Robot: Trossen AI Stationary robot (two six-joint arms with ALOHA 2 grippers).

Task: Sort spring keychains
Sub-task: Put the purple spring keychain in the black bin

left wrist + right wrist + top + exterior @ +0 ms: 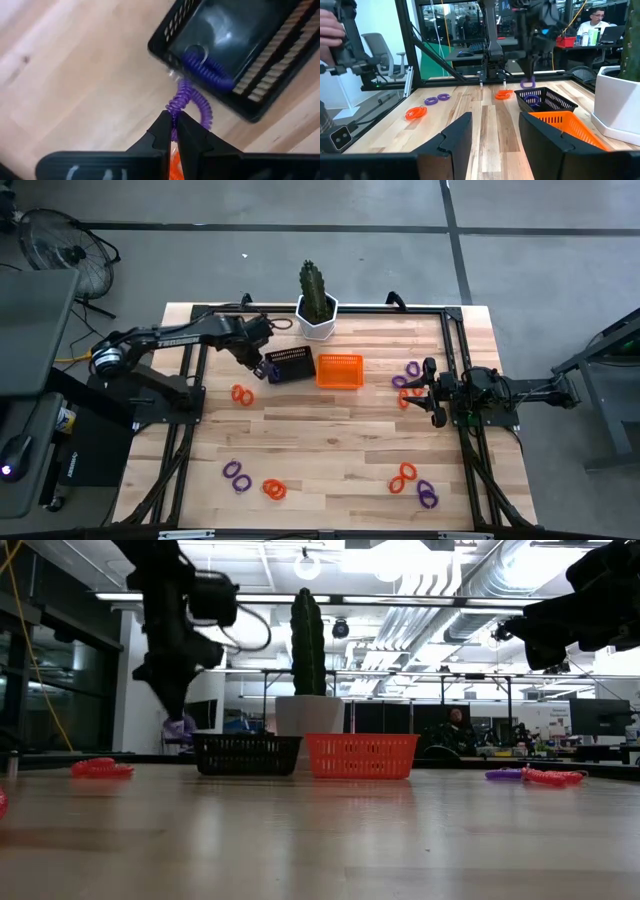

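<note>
A purple spring keychain [186, 95] hangs pinched in the closed fingers of the left end effector [172, 131], just above and beside the near edge of the black mesh basket [291, 364]. Another purple coil [210, 67] lies inside that basket. The orange mesh basket [339, 370] sits touching the black one, toward the right arm's side, with a potted cactus [316, 300] just behind the pair.

The other keychains lie scattered on the tabletop [330, 440] — two orange ones [241, 393] near the left arm, two purple ones [237, 474] and some orange ones [274, 489] at the front left, a mixed cluster [414, 484] of orange and purple at the front right, and a few more [408, 376] close to the right arm.

The right end effector [495, 135] waits at the right edge of the tabletop, its fingers partly open and holding nothing.

A seated person [594, 22] shows in the room beyond.
</note>
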